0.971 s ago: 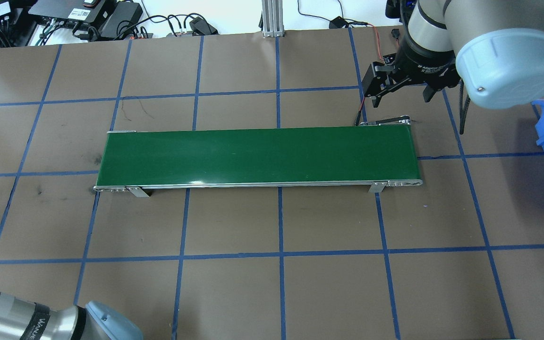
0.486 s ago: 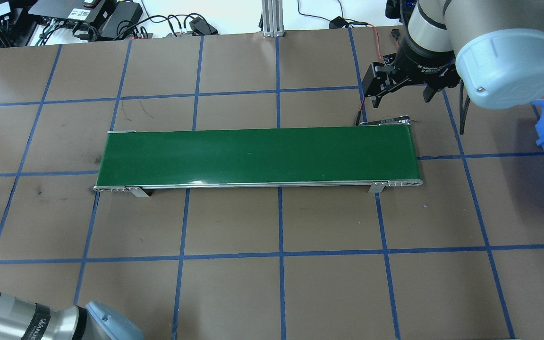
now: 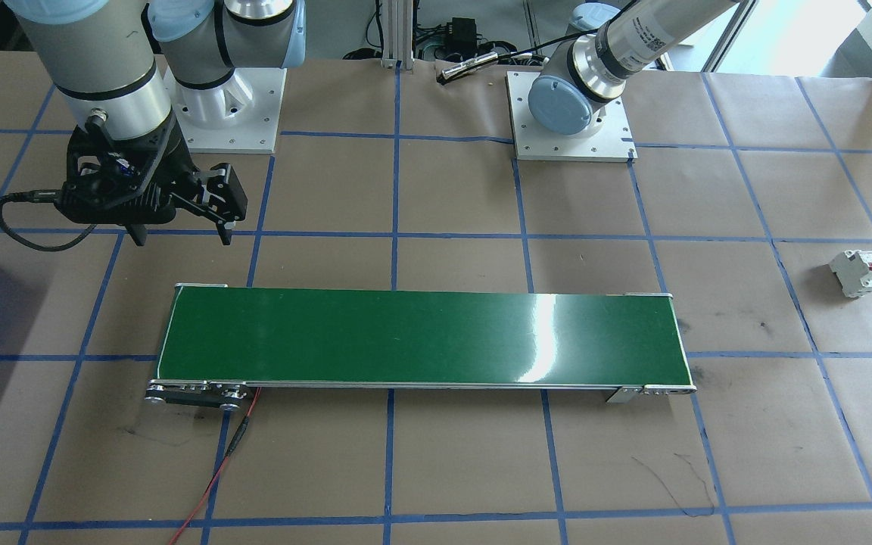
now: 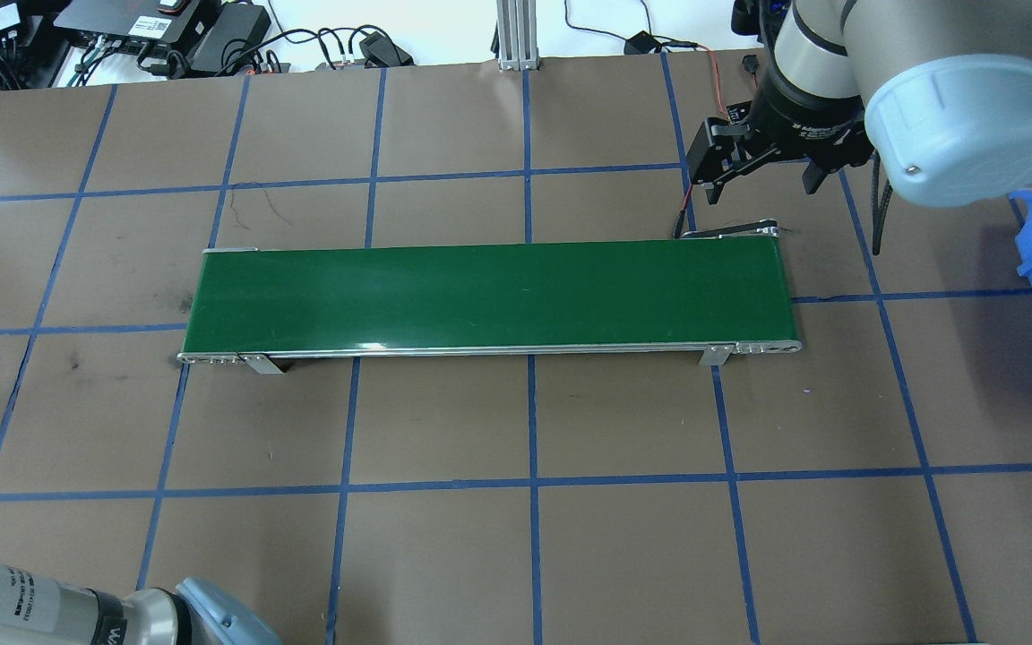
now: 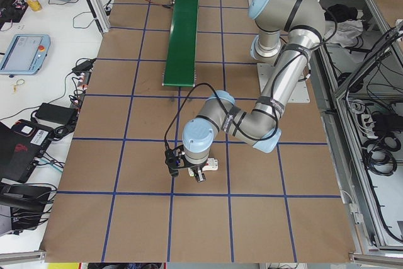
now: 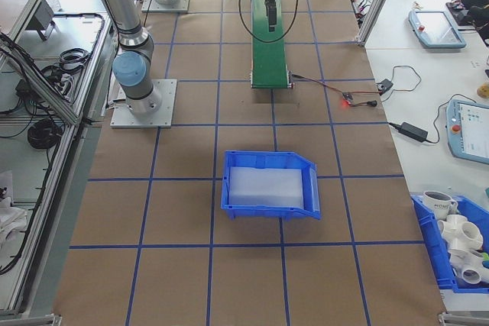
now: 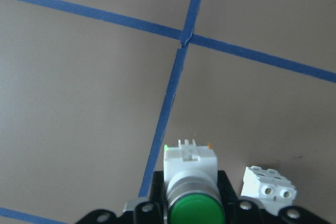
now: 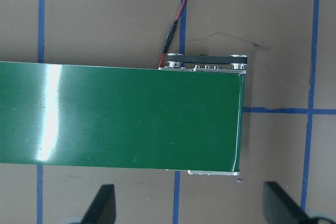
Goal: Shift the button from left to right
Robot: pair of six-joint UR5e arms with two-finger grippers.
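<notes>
Blue bin [image 6: 269, 182] holding a translucent white block [image 6: 265, 186], green belt [image 6: 270, 43] beyond

Green belt [image 8: 121, 116] end above spread tool [image 8: 186, 208] fingers [image 8: 102, 205]

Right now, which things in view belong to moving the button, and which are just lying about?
Part of the job:
- button, held in the left gripper
- green conveyor belt
- right gripper, open, beside the belt's end

Lying about:
- white block with red switch
- blue bin
- red wire
</notes>
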